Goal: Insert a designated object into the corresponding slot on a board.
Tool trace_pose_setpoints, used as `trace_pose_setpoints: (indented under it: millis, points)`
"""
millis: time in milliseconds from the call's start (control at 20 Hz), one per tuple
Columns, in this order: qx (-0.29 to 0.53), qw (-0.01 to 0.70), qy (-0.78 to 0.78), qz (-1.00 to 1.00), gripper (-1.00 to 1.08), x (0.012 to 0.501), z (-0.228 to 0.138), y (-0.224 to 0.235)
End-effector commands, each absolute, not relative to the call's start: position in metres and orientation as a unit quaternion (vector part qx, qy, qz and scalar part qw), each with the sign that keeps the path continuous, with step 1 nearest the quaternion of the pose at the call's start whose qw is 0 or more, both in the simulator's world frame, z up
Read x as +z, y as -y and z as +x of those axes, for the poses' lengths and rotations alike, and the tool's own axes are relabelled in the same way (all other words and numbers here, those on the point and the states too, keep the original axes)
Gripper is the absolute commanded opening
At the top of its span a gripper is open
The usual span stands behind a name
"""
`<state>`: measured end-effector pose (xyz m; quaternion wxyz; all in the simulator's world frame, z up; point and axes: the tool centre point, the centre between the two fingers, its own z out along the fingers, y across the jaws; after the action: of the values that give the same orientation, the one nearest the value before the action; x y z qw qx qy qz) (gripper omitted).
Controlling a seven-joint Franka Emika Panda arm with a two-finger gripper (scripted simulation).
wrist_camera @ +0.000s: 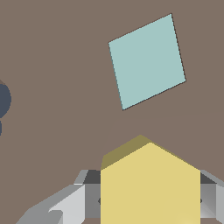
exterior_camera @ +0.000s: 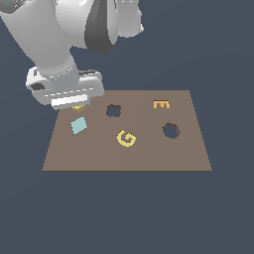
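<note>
Seemingly mid-pickup, the tool (wrist_camera: 150, 201) grasps the yellow hexagonal block (wrist_camera: 150, 183); next, lift and carry it to the hexagon slot (exterior_camera: 171, 131).

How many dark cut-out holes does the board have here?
2: a lobed hole near the board's middle, and a hexagonal slot toward the exterior view's right. The arm may hide more.

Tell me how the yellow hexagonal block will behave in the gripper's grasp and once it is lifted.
The yellow hexagonal block looks rigid with flat facets, so it probably won't flex or roll. The fingers sit against opposite flat sides, which likely resists twisting. Its smooth surface may be slippery, so a firm squeeze seems wise. It looks small beside the board, likely light.
</note>
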<state>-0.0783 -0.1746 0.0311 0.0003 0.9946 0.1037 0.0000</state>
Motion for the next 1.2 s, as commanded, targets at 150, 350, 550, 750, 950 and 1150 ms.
trace_pose_setpoints:
  millis: [150, 350, 550, 750, 950, 1150]
  points:
    - [0.0, 0.001, -0.174, 0.985, -1.0, 0.032, -0.051, 0.167]
    - [0.0, 0.001, -0.246, 0.969, -1.0, 0.033, -0.025, 0.156]
    - [0.0, 0.001, -0.333, 0.943, -1.0, 0.034, 0.005, 0.136]
    - [0.001, 0.001, -0.422, 0.907, -1.0, 0.035, 0.032, 0.109]
    - [0.001, 0.001, -0.503, 0.864, -1.0, 0.036, 0.053, 0.08]
    - [0.001, 0.001, -0.576, 0.818, -1.0, 0.037, 0.067, 0.048]
